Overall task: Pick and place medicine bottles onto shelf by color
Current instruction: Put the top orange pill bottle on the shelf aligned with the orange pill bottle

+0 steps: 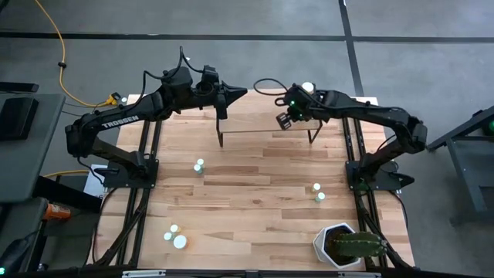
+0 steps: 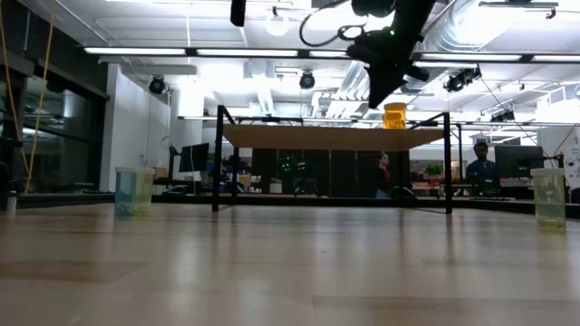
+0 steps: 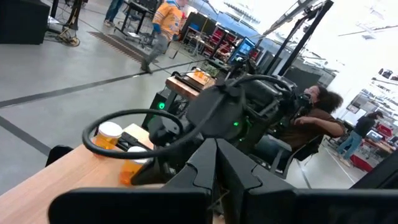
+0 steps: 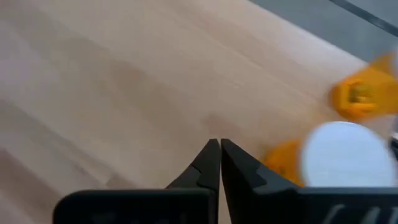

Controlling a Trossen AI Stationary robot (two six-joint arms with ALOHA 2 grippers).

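Right gripper fingers clenched empty above shelf; orange bottle stands upright just beside them, not between. You'd reopen. Left gripper clenched, far-left shelf edge.

On the light-wood shelf stands a translucent orange bottle with a white cap. Below it, the striped wooden tabletop carries pale blue and green white-capped bottles.
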